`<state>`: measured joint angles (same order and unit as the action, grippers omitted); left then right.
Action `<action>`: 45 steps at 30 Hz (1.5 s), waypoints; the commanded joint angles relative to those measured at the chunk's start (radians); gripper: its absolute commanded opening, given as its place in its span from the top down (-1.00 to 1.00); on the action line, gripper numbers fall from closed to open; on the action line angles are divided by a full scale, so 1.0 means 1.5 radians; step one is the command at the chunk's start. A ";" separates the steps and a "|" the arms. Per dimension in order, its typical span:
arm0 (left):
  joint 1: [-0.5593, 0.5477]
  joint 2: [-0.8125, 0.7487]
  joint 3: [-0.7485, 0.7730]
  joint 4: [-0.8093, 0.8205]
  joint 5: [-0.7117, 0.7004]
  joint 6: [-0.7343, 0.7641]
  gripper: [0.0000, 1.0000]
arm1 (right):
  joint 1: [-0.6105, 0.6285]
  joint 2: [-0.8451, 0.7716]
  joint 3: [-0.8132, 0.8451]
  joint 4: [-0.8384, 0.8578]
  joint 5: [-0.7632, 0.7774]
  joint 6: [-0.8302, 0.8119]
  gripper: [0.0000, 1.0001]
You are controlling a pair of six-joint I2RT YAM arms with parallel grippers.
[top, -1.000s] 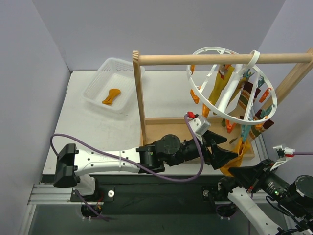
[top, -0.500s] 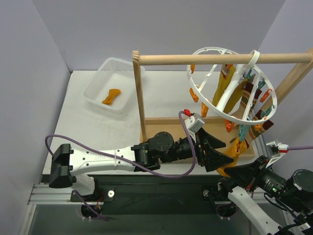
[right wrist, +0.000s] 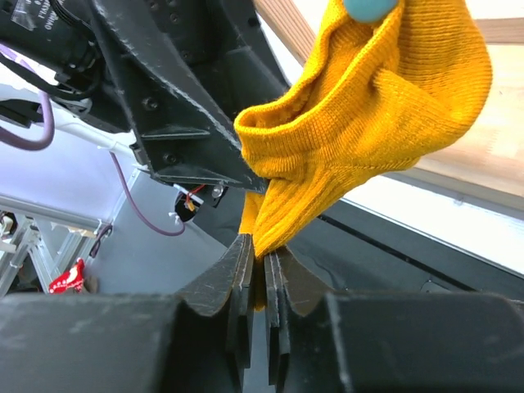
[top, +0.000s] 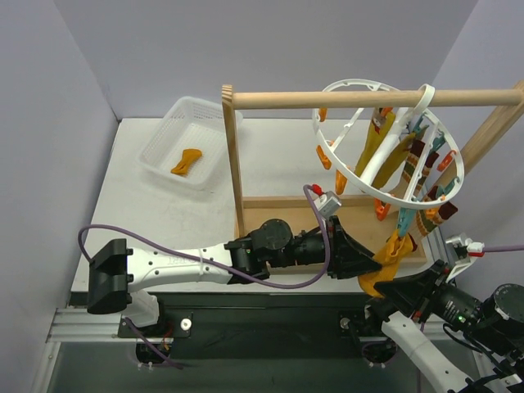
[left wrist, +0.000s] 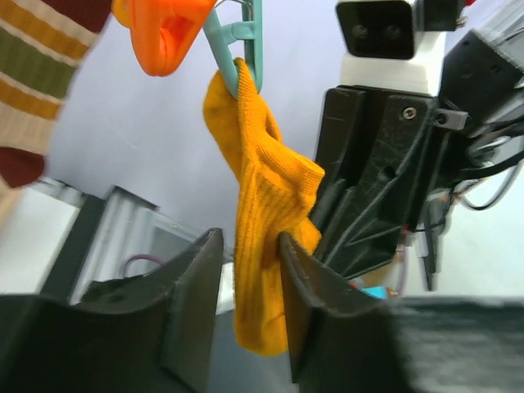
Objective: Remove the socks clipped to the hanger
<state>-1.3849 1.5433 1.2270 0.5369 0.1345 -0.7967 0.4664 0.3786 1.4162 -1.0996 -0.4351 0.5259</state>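
Pinching tip of mustard knitted sock (right wrist: 368,106) in right gripper (right wrist: 264,246), fingers pressed together; left gripper (left wrist: 248,237) straddling it, grip unclear; teal plastic clip (left wrist: 254,41) above, wooden base (top: 278,214) behind.

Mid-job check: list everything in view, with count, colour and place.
rack: one, wooden, behind the arms.
hanger: one, white ring, hung on the rack.
clips: several, orange and teal, round the ring.
clipped socks: several, mustard and striped, on the hanger.
low sock: one, mustard, on a teal clip.
loose sock: one, mustard, in the basket.
basket: one, white mesh, far left.
table: one, white, underneath.
left gripper: black, jaws apart around the low sock.
right gripper: black, shut on its tip.
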 commanded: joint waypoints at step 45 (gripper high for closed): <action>0.033 -0.020 -0.022 0.171 0.191 -0.177 1.00 | 0.298 0.077 -0.006 0.311 0.474 0.000 -0.57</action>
<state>-1.3376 1.5490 1.1858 0.7227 0.3782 -1.0443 0.8986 0.4740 1.4361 -0.7448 0.2478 0.5457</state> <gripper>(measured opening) 0.033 0.809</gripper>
